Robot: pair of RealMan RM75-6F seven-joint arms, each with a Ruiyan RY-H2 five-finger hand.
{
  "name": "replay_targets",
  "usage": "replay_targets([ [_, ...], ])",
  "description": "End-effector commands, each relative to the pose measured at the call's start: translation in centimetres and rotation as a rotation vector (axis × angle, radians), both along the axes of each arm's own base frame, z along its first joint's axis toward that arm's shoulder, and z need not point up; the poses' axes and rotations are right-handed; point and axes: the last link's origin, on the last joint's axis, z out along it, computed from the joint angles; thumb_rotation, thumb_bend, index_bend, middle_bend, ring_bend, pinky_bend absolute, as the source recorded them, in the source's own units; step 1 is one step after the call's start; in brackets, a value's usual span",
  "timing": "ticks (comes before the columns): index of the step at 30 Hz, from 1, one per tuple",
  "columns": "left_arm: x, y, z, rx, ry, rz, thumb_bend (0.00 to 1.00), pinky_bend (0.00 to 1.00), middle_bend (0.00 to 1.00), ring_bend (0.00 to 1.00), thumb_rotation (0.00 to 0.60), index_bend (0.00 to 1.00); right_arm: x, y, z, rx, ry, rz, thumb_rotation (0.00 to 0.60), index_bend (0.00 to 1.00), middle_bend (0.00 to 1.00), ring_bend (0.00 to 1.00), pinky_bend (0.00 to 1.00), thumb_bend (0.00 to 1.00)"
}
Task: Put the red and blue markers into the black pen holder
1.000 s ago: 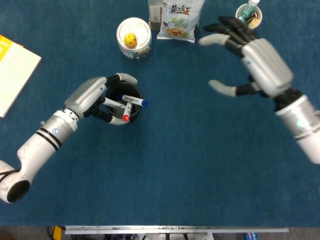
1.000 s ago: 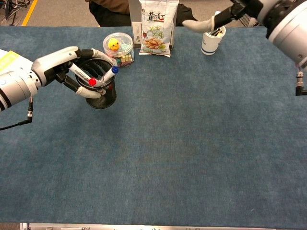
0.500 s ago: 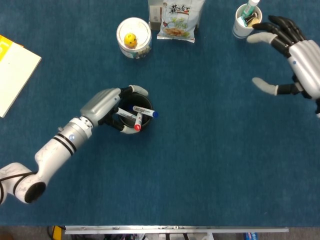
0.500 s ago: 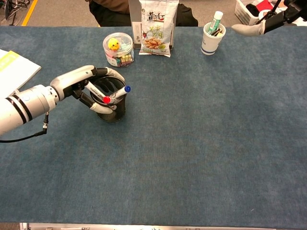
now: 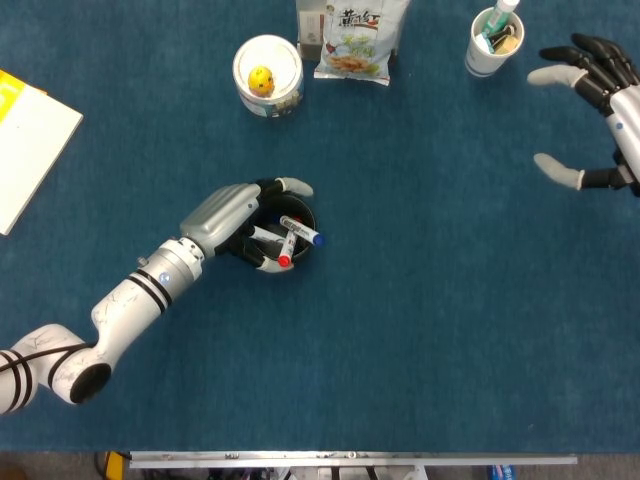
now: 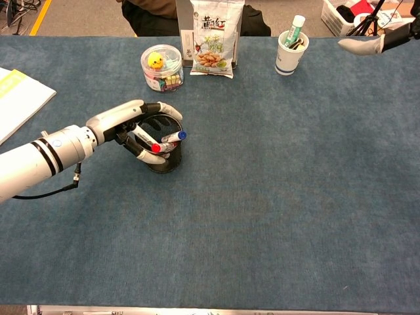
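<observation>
Fingers (image 5: 285, 187) of our left hand (image 5: 228, 212) wrap the black pen holder (image 5: 290, 245), dragged rightward; red marker (image 5: 286, 247) and blue marker (image 5: 302, 231) sit inside. Right hand (image 5: 605, 110) spread, withdrawn from holder.

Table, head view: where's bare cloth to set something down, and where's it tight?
Free: the wide stretch between the black pen holder and the right hand, and the near half right of the left arm. Tight: the far edge, with the round tub, snack bag and white cup, and around the left hand gripping the holder.
</observation>
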Motion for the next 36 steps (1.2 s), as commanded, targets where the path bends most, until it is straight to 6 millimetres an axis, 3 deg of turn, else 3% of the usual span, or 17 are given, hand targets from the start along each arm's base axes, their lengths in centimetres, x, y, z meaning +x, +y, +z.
replay_targets([
  [1, 0.0, 0.0, 0.2, 0.003, 0.003, -0.009, 0.11, 0.17, 0.10, 0.08, 0.410, 0.10, -0.1, 0.0, -0.1, 0.001, -0.005, -0.002, 0.600, 0.28, 0.17, 0.04, 0.00, 0.20],
  [2, 0.0, 0.0, 0.2, 0.000, 0.005, -0.012, 0.11, 0.16, 0.08, 0.06, 0.369, 0.08, -0.2, 0.0, -0.1, 0.002, -0.006, -0.002, 0.600, 0.28, 0.17, 0.04, 0.00, 0.20],
  [5, 0.0, 0.1, 0.7, 0.001, 0.012, -0.026, 0.11, 0.14, 0.04, 0.03, 0.332, 0.03, -0.2, -0.1, -0.1, 0.003, -0.008, -0.004, 0.600, 0.28, 0.17, 0.04, 0.00, 0.20],
  [15, -0.4, 0.2, 4.9, 0.033, 0.083, -0.087, 0.11, 0.14, 0.04, 0.03, 0.334, 0.02, -1.4, 0.3, 1.1, -0.024, 0.025, -0.032, 0.600, 0.28, 0.17, 0.04, 0.00, 0.20],
  [18, -1.1, 0.4, 6.7, 0.064, 0.119, -0.090, 0.11, 0.14, 0.04, 0.04, 0.395, 0.02, -2.2, 0.9, 1.6, -0.034, 0.056, -0.050, 0.600, 0.28, 0.18, 0.04, 0.00, 0.20],
  [21, -2.0, 0.8, 8.9, 0.114, 0.139, -0.070, 0.11, 0.14, 0.06, 0.05, 0.536, 0.02, -3.2, 1.6, 2.1, -0.047, 0.099, -0.071, 0.600, 0.28, 0.19, 0.04, 0.00, 0.20],
  [23, -2.9, 1.0, 10.3, 0.153, 0.155, -0.046, 0.11, 0.14, 0.06, 0.06, 0.598, 0.02, -4.0, 2.1, 2.5, -0.060, 0.131, -0.087, 0.600, 0.28, 0.20, 0.04, 0.00, 0.20],
  [28, -5.5, 1.2, 13.3, 0.244, 0.202, 0.032, 0.11, 0.14, 0.07, 0.07, 0.600, 0.02, -6.0, 3.6, 3.6, -0.110, 0.228, -0.138, 0.600, 0.28, 0.21, 0.04, 0.00, 0.25],
  [36, -9.0, 0.2, 16.2, 0.466, 0.318, 0.074, 0.11, 0.14, 0.10, 0.09, 0.600, 0.04, -9.0, 6.6, 4.5, -0.178, 0.348, -0.231, 0.600, 0.28, 0.22, 0.04, 0.00, 0.26],
])
